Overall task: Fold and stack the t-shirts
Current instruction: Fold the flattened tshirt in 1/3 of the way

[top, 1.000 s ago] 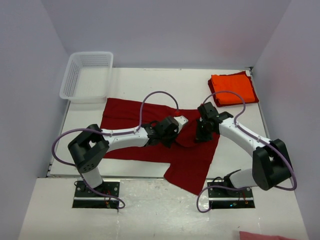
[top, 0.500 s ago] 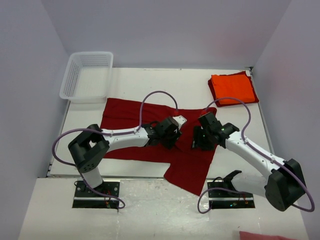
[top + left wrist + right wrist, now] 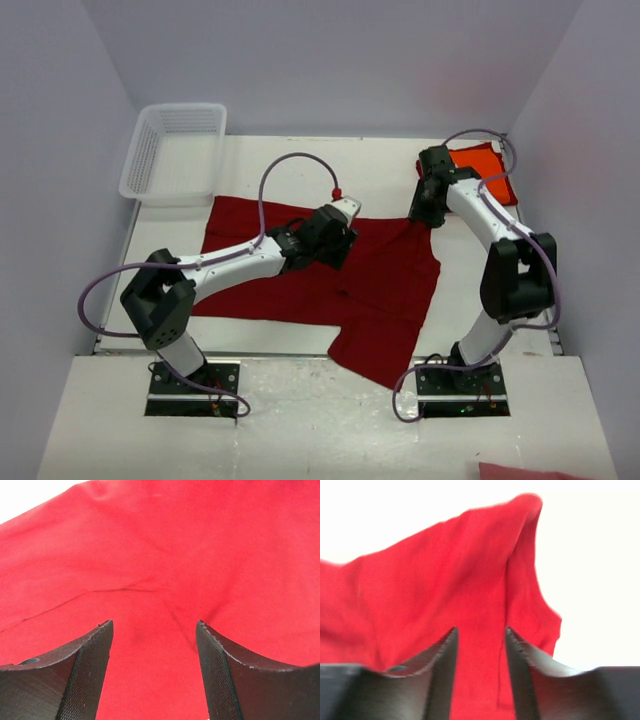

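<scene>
Crimson shirt (image 3: 380, 290) flat, long axis left–right; we note left gripper (image 3: 154, 630) and right gripper (image 3: 480, 632) open, right moved from mid-shirt to its far-right corner

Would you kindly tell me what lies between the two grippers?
Cloth of the red shirt lies between the left gripper and right gripper, as the top view shows.

The overhead camera is looking down from above and behind my two bases, standing far enough back that it is taking in the whole table (image 3: 300, 160). The camera behind my left gripper (image 3: 154, 625) is hanging so near the crimson t-shirt (image 3: 165, 555) that red is filling almost its whole view, while the one behind my right gripper (image 3: 480, 630) is facing a corner of that shirt against white table. All three are sharing this one shirt.
</scene>
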